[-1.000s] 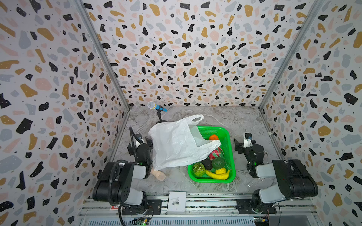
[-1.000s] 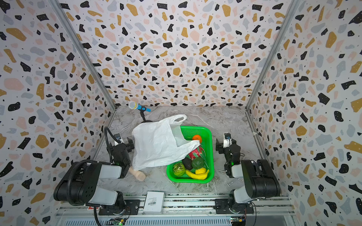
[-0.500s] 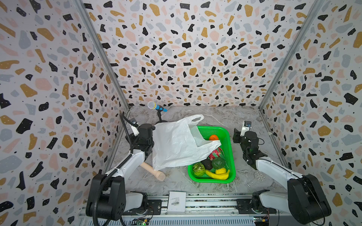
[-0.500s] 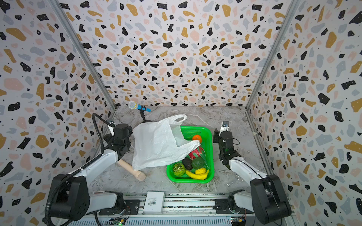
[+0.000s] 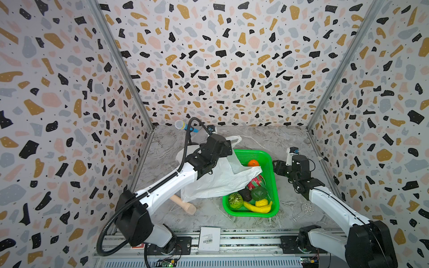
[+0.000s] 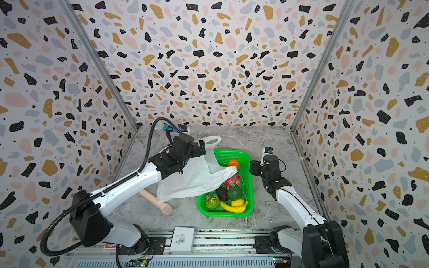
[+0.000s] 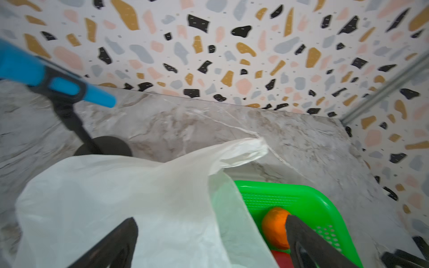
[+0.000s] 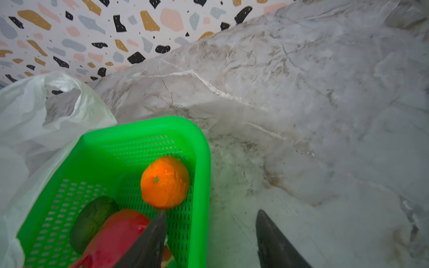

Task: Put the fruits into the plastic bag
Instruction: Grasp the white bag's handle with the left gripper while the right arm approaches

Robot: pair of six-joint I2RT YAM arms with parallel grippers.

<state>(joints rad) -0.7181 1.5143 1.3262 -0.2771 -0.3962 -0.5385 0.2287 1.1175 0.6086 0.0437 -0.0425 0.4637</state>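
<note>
Left gripper (image 7: 210, 218) advanced over plastic bag (image 5: 218, 178) draping basket (image 5: 253, 152), jaws wide | right gripper (image 8: 211, 213) advanced beside orange (image 5: 253, 163), part-open, empty | barcode label (image 5: 209, 237) unreadable

Terrazzo-patterned walls (image 5: 232, 58) (black, ochre, pink, grey chips) fill the upper frame; a grey marble floor (image 5: 278, 139) lies lower centre.

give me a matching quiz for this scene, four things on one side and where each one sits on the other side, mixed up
Things:
1. orange
2. banana
3. wooden cylinder
4. toy microphone

Places:
a. back left corner of the workspace
b. near end of the green basket
c. far end of the green basket
d. outside the basket, beside the plastic bag

Pairs: 1-c, 2-b, 3-d, 4-a
</note>
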